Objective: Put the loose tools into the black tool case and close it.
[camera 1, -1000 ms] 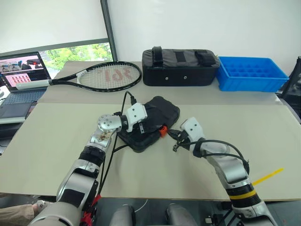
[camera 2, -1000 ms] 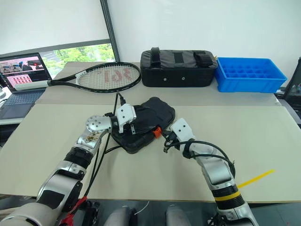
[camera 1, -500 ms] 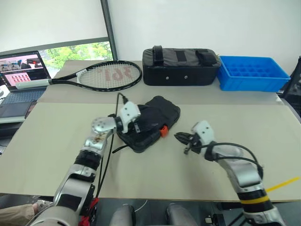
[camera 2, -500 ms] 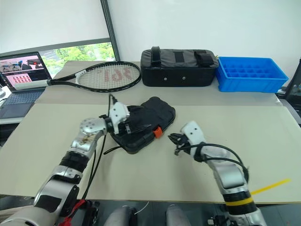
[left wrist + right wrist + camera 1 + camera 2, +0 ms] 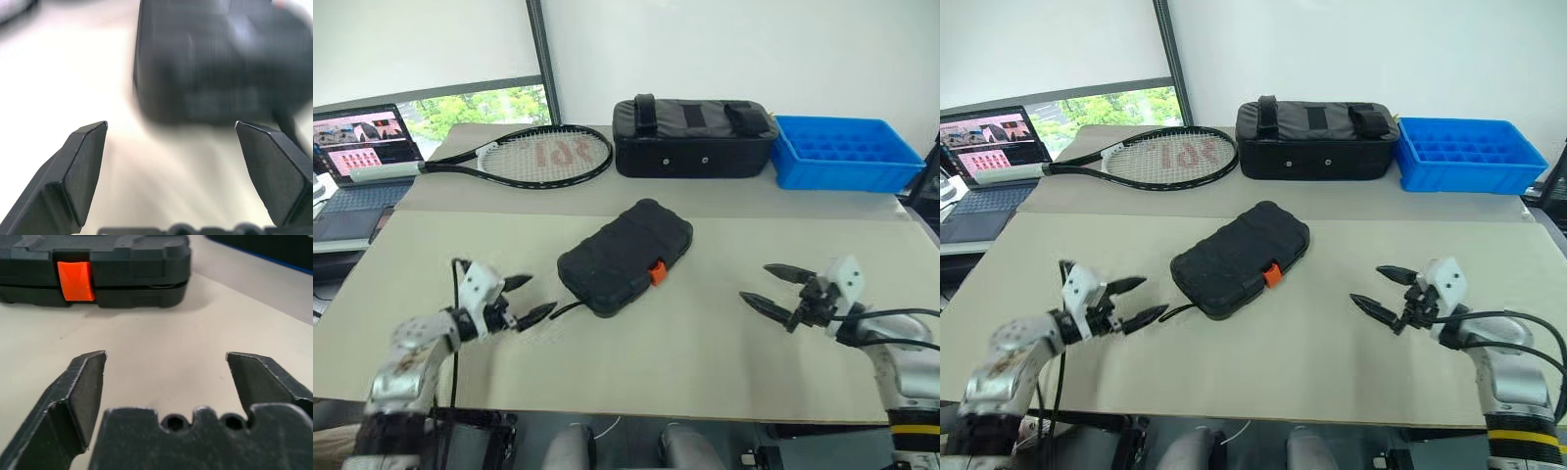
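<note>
1. At mid-counter the black tool case [image 5: 625, 257] lies shut, orange latch tab [image 5: 657, 272] facing the near edge; both arms have drawn back from it to either side.
2. The left gripper [image 5: 525, 299] and right gripper [image 5: 771, 286] hang with fingers spread, grasping nothing; the right's were clenched a second ago.
3. No loose tools lie out, so the job looks finished.
4. Bare counter [image 5: 685, 343] surrounds the case; the tennis racket [image 5: 536, 157], fabric bag [image 5: 693, 137] and blue tray [image 5: 847, 154] sit well apart at the far edge.

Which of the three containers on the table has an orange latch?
The black moulded hard-plastic case, lying closed between the grippers. The black fabric bag has straps; the blue plastic tray is open-topped.
</note>
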Controlling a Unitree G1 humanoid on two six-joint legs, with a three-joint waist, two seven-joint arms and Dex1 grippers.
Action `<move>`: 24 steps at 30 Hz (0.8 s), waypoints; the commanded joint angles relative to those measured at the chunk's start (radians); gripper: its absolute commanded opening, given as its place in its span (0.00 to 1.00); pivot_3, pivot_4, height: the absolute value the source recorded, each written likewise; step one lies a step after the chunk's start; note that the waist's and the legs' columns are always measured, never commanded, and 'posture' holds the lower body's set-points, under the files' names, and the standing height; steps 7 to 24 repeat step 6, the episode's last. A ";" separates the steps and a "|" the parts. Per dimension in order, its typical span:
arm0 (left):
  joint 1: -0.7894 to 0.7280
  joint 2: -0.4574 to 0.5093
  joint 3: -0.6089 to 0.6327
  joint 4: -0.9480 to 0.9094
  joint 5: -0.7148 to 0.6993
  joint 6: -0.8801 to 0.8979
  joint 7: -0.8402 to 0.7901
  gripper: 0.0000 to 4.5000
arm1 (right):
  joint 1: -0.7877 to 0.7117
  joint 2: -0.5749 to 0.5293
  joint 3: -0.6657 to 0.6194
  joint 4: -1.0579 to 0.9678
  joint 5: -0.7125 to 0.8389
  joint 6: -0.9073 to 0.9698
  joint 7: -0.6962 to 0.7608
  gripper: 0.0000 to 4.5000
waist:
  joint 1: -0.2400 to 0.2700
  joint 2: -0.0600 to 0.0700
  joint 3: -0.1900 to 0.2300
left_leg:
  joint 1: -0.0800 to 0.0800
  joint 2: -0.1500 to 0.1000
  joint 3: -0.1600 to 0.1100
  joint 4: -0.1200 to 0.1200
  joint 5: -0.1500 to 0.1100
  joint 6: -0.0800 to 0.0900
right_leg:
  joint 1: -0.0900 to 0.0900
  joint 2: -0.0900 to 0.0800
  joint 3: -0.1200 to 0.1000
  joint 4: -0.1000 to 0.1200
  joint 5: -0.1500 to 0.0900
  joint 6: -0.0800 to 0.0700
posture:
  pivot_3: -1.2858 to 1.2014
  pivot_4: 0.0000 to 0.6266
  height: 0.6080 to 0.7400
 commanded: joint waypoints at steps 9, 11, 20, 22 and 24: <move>0.045 0.014 0.045 -0.040 0.021 -0.036 0.055 1.00 | 0.006 -0.048 -0.067 0.113 0.017 -0.129 0.066 1.00 | 0.002 0.000 0.001 | 0.000 0.000 0.001 -0.001 0.000 0.000 | 0.000 -0.001 0.001 0.000 0.001 -0.003 | 0.52 0.24 0.76; 0.045 0.014 0.045 -0.040 0.021 -0.036 0.055 1.00 | 0.006 -0.048 -0.067 0.113 0.017 -0.129 0.066 1.00 | 0.002 0.000 0.001 | 0.000 0.000 0.001 -0.001 0.000 0.000 | 0.000 -0.001 0.001 0.000 0.001 -0.003 | 0.52 0.24 0.76; 0.045 0.014 0.045 -0.040 0.021 -0.036 0.055 1.00 | 0.006 -0.048 -0.067 0.113 0.017 -0.129 0.066 1.00 | 0.002 0.000 0.001 | 0.000 0.000 0.001 -0.001 0.000 0.000 | 0.000 -0.001 0.001 0.000 0.001 -0.003 | 0.52 0.24 0.76; 0.045 0.014 0.045 -0.040 0.021 -0.036 0.055 1.00 | 0.006 -0.048 -0.067 0.113 0.017 -0.129 0.066 1.00 | 0.002 0.000 0.001 | 0.000 0.000 0.001 -0.001 0.000 0.000 | 0.000 -0.001 0.001 0.000 0.001 -0.003 | 0.52 0.24 0.76; 0.045 0.014 0.045 -0.040 0.021 -0.036 0.055 1.00 | 0.006 -0.048 -0.067 0.113 0.017 -0.129 0.066 1.00 | 0.002 0.000 0.001 | 0.000 0.000 0.001 -0.001 0.000 0.000 | 0.000 -0.001 0.001 0.000 0.001 -0.003 | 0.52 0.24 0.76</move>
